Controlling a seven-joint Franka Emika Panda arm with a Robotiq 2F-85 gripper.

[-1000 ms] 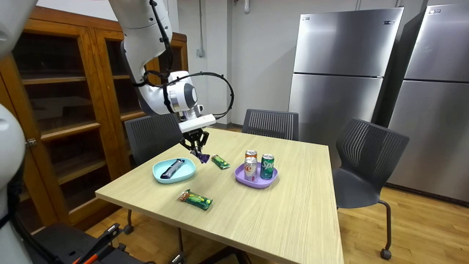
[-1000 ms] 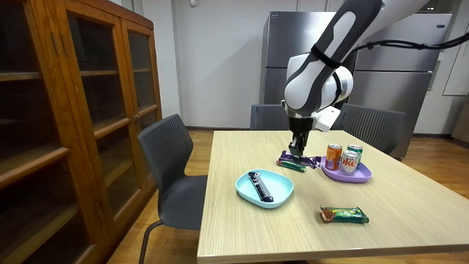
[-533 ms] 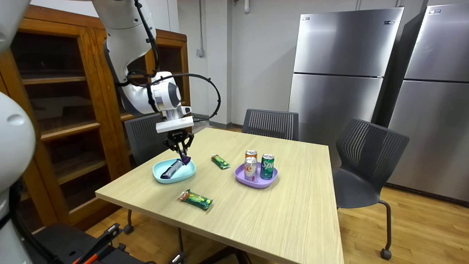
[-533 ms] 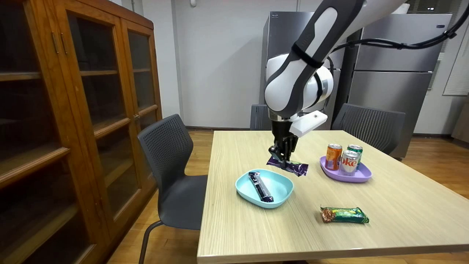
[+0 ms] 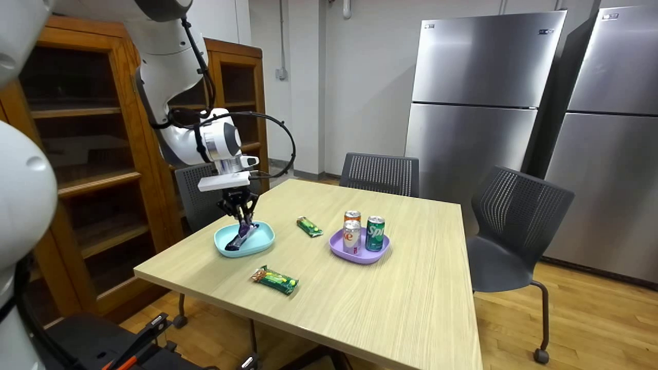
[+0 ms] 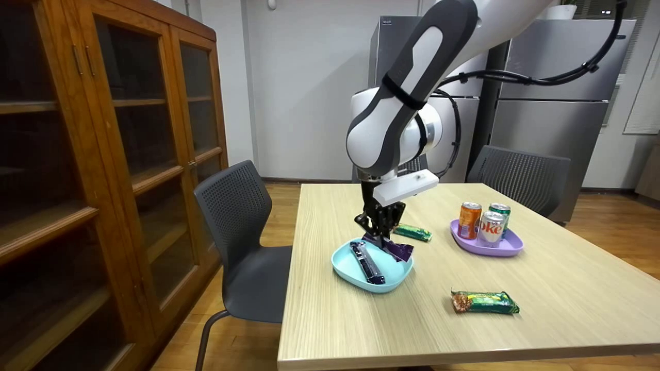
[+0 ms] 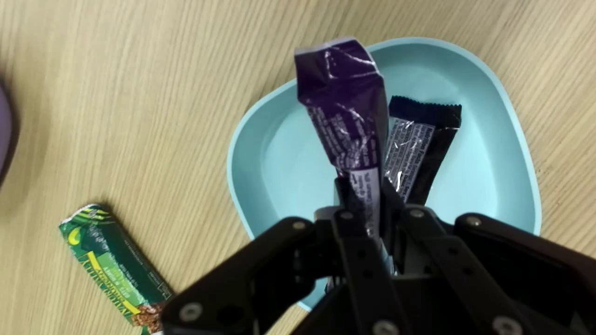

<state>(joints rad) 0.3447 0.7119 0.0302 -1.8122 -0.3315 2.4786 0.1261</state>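
Observation:
My gripper point(image 7: 365, 197) is shut on a bar in a purple wrapper point(image 7: 347, 107), holding it across its middle. In both exterior views the gripper point(image 5: 245, 218) point(image 6: 381, 238) is over the light blue plate point(image 7: 288, 153) point(image 6: 392, 270) point(image 5: 261, 240). The purple bar point(image 6: 401, 251) looks low over the plate; I cannot tell whether it touches. A dark wrapped bar point(image 7: 414, 153) point(image 6: 367, 264) lies in the plate beside the held bar, partly hidden by the gripper in the wrist view. The near end of the held bar is mostly hidden by the fingers.
Two green wrapped bars point(image 6: 484, 302) point(image 6: 412, 233) lie on the table point(image 5: 406, 303); one green bar point(image 7: 116, 270) shows in the wrist view. A purple tray point(image 5: 360, 258) holds an orange can point(image 6: 469, 220), a silver can point(image 6: 491, 229) and a green can point(image 5: 375, 234). Chairs point(image 5: 380, 172) surround the table.
The gripper has carried the purple bar away from the far green bar and the purple tray, to over the blue plate, and lowered it. The far green bar is uncovered again.

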